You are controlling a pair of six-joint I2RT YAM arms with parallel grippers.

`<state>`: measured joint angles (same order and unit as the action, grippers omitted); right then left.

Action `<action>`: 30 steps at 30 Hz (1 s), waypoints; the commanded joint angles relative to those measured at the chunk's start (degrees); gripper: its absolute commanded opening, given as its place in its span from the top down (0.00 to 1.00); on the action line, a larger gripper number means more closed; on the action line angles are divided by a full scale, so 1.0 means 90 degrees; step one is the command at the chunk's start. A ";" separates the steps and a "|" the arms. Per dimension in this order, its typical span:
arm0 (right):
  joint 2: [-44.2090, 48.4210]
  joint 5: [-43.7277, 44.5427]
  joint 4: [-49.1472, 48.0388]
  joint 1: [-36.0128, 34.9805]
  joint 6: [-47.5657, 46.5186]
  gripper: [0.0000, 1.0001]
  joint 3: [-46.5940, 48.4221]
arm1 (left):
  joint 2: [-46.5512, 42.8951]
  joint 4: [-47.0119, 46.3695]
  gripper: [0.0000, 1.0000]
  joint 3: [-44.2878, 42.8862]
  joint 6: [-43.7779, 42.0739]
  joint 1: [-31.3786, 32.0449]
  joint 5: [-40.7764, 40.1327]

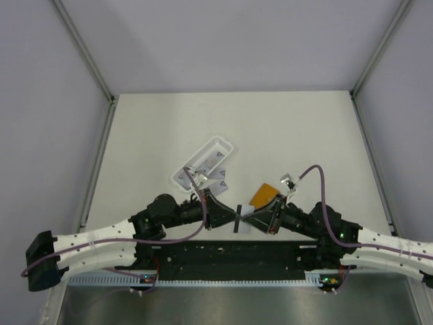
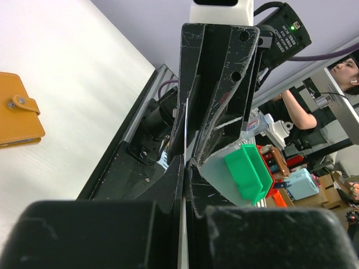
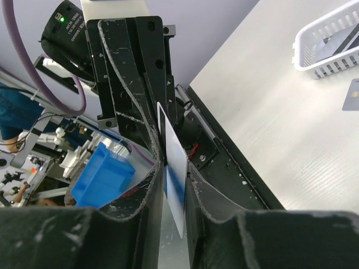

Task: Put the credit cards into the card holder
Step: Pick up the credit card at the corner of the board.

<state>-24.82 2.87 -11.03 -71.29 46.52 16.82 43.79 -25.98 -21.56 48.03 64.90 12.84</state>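
Note:
One white credit card (image 1: 241, 219) with a dark stripe hangs in the air between my two grippers, just above the table's near edge. My left gripper (image 1: 231, 217) is shut on its left end; in the left wrist view the card (image 2: 185, 140) shows edge-on between the closed fingers (image 2: 188, 163). My right gripper (image 1: 262, 218) is part open around its other end; the card (image 3: 176, 168) stands white and blue between those fingers (image 3: 173, 163). The orange-tan card holder (image 1: 264, 194) lies closed on the table just behind the right gripper. It also shows in the left wrist view (image 2: 17, 115).
A long white plastic tray (image 1: 206, 162) with cards in it lies slanted behind the left gripper, and shows in the right wrist view (image 3: 331, 42). A loose grey card (image 1: 220, 183) lies on the table beside it (image 3: 351, 94). The black base rail (image 1: 230, 254) runs along the near edge.

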 commanded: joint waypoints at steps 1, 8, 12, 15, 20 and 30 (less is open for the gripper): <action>-0.0045 -0.0114 -0.0318 0.0040 -0.0091 0.82 0.0026 | -0.0022 -0.0454 1.00 -0.0143 -0.0034 0.0015 0.0214; -0.0055 -0.0202 -0.0347 0.0050 -0.0081 0.87 0.0026 | -0.0178 -0.0346 1.00 -0.0094 -0.0044 0.0015 0.0029; -0.0045 -0.0241 -0.0318 0.0050 -0.0072 0.79 0.0026 | -0.0198 -0.0346 1.00 -0.0085 -0.0024 0.0015 -0.0030; -0.0055 -0.0251 -0.0308 0.0050 -0.0071 0.78 0.0016 | -0.0217 -0.0346 1.00 -0.0075 -0.0034 0.0015 -0.0050; -0.0065 -0.0222 -0.0289 0.0050 -0.0062 0.99 0.0026 | -0.0237 -0.0327 1.00 -0.0065 -0.0034 0.0015 -0.0050; 0.0413 0.0588 0.0735 0.0050 -0.0315 1.00 0.0299 | -0.0724 0.0697 0.45 -0.0172 -0.0404 -0.0024 -0.1015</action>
<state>-24.01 3.33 -8.93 -71.18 46.11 16.88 41.50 -23.40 -21.56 46.78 64.95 9.67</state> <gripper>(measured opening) 0.007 0.463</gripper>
